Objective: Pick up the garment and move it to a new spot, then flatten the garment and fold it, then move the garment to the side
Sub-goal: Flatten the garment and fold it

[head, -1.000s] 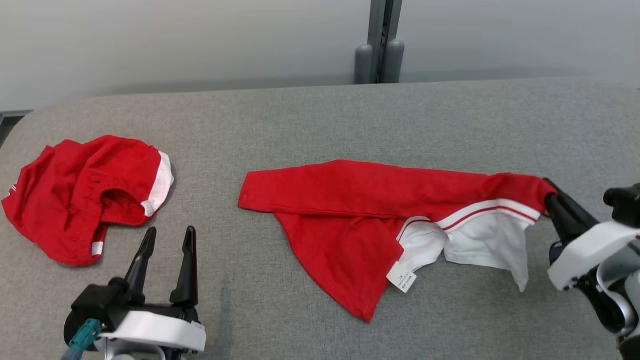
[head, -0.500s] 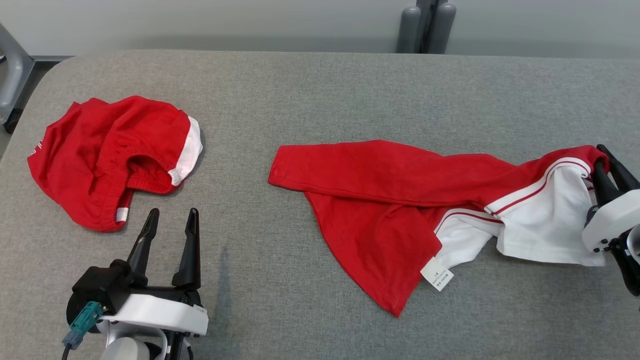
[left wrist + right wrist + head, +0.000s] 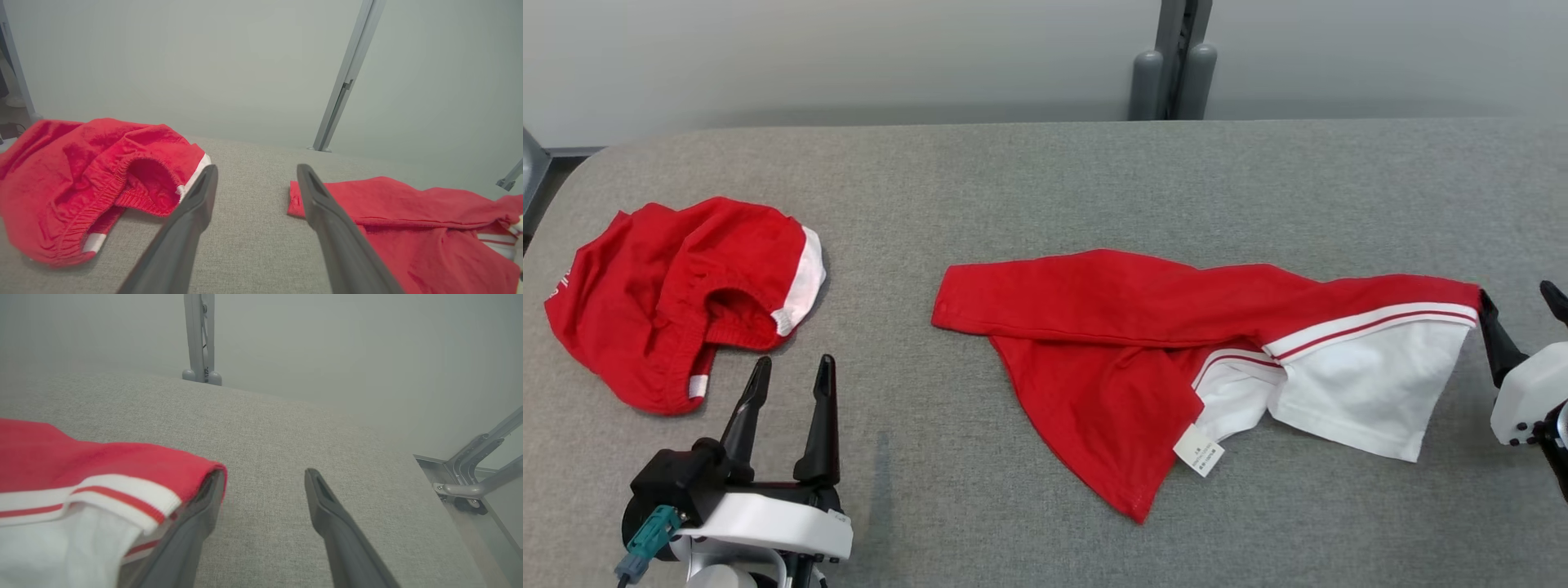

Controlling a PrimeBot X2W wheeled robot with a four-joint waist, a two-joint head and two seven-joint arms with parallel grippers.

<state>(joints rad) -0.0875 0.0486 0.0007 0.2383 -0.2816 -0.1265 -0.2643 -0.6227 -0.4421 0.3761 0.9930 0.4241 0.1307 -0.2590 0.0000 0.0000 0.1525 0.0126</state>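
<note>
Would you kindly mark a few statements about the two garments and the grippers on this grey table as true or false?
1. The right gripper has its jaws open. True.
2. The left gripper is clamped on the red shorts. False: it is open, apart from the shorts, and holds nothing.
3. A white label shows on the red-and-white shirt. True.
4. The shirt is folded into a neat square. False: it lies rumpled and stretched out across the grey table.
5. The shorts lie to the robot's right of the shirt. False: they lie to its left.
</note>
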